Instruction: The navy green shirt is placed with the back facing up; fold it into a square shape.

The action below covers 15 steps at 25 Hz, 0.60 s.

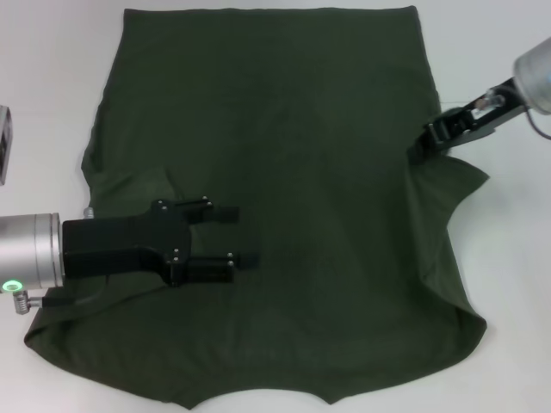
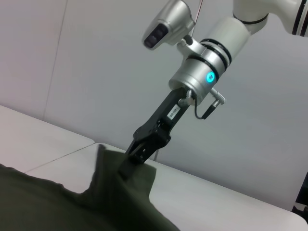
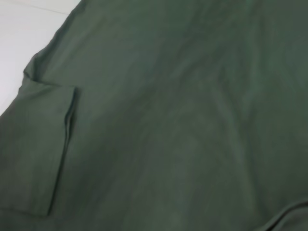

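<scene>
Left gripper (image 1: 245,235) hovers unclenched over the navy green shirt (image 1: 301,129) (right gripper (image 1: 424,144) pinches its sleeve).

White table (image 1: 52,60) — plain, a grey boxy object (image 1: 4,142) at its edge, pale wall (image 2: 96,57) behind

A white counter (image 1: 508,258) carries everything, its bare surface showing along both sides of the head view. A dark navy-green shirt (image 1: 301,172) lies spread on it and covers most of it, mostly flat, with wrinkles along its side edges. At the counter's left edge sits a small grey object (image 1: 4,142), only partly in view.
</scene>
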Motion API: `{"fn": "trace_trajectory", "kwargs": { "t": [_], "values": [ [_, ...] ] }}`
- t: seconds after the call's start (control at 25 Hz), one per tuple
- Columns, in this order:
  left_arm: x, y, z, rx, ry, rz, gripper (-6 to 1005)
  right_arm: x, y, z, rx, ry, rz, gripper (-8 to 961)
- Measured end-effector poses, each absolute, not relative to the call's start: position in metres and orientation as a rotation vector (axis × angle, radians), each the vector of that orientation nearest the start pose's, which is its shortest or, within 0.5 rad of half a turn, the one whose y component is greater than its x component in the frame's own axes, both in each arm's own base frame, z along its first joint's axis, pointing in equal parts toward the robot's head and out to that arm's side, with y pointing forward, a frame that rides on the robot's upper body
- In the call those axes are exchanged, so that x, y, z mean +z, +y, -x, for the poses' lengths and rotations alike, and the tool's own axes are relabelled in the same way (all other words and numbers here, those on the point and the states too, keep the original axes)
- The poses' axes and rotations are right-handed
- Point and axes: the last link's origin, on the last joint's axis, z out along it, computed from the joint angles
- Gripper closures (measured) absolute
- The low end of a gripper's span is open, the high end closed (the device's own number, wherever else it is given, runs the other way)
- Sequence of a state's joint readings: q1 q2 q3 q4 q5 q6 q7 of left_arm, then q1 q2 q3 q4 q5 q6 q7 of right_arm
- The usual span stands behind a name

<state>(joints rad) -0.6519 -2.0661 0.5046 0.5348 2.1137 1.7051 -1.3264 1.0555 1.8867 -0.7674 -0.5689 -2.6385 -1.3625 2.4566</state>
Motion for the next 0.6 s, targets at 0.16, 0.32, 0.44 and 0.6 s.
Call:
{"fn": "trace_trajectory", "kwargs": {
  "t": [0.16, 0.32, 0.44, 0.6],
  "values": [
    [-0.003, 0.334, 0.234, -0.878, -0.559, 2.827, 157, 0.034, 0.459, -0.176, -0.136, 1.321, 2.449, 880],
    [-0.003, 0.335, 0.234, -0.877, -0.558, 2.827, 157, 0.018, 0.456, -0.17, -0.149, 1.313, 2.478, 865],
    [-0.003, 0.335, 0.234, -0.876, -0.555, 2.827, 155, 0.006, 0.454, -0.167, -0.147, 1.306, 2.488, 853],
    [-0.003, 0.335, 0.234, -0.877, -0.55, 2.828, 152, -0.004, 0.451, -0.161, -0.11, 1.333, 2.507, 838]
  ]
}}
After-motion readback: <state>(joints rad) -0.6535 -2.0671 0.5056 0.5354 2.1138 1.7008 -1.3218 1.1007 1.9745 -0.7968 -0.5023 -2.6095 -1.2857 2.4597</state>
